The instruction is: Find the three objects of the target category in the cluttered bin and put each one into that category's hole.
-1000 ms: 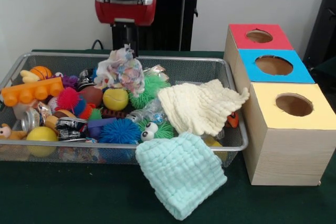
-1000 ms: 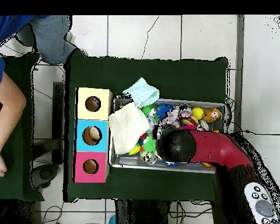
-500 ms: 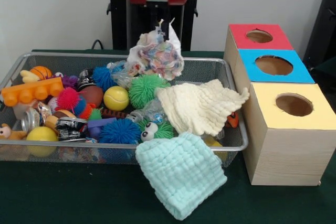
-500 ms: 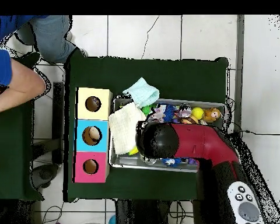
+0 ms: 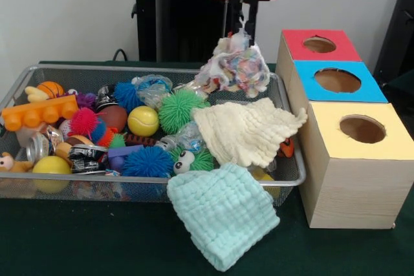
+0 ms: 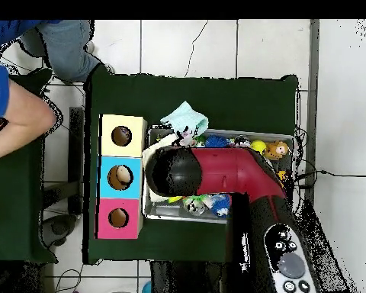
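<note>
The bin (image 5: 97, 68) is a wide silver wire-mesh basket full of toys, left of three boxes. My gripper (image 5: 240, 29) hangs above the bin's far right corner, shut on a crumpled multicoloured cloth (image 5: 237, 69) held clear of the toys. The cloth hangs just left of the red-topped box (image 5: 320, 44). The blue-topped box (image 5: 337, 81) and yellow-topped box (image 5: 362, 128) follow towards the camera, each with a round hole. In the overhead view the red arm (image 6: 216, 174) covers the gripper and much of the bin (image 6: 159, 216).
A cream cloth (image 5: 246, 130) lies in the bin's right end. A mint cloth (image 5: 223, 214) hangs over the front rim onto the green table. Spiky balls, a yellow ball (image 5: 142, 121) and an orange brick (image 5: 39, 113) fill the bin. A person's arm (image 6: 18, 122) shows at the overhead view's left.
My gripper has carried the multicoloured cloth up from the bin's middle and to the right, towards the red-topped box. A green spiky ball it covered now shows.
</note>
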You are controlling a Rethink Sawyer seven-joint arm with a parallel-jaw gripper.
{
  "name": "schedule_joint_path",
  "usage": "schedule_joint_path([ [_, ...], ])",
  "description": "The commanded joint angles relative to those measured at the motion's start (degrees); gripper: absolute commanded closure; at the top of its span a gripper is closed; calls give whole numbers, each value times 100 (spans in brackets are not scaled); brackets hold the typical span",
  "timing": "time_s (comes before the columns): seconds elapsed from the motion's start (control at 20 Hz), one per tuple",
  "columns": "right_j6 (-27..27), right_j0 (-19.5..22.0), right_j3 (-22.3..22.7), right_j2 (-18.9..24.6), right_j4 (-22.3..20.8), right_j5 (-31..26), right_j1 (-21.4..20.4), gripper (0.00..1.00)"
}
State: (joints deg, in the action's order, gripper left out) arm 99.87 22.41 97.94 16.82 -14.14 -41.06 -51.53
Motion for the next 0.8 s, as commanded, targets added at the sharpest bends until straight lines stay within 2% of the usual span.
schedule_joint_path([
  [0.05,1033,-365,-631,-214,228,-1010,142,100],
  [0.3,1196,-664,-935,-379,301,-1225,230,100],
  [0.65,1386,-1027,-926,-626,400,-1145,231,100],
  [0.8,1413,-1155,-1069,-719,460,-1208,315,100],
])
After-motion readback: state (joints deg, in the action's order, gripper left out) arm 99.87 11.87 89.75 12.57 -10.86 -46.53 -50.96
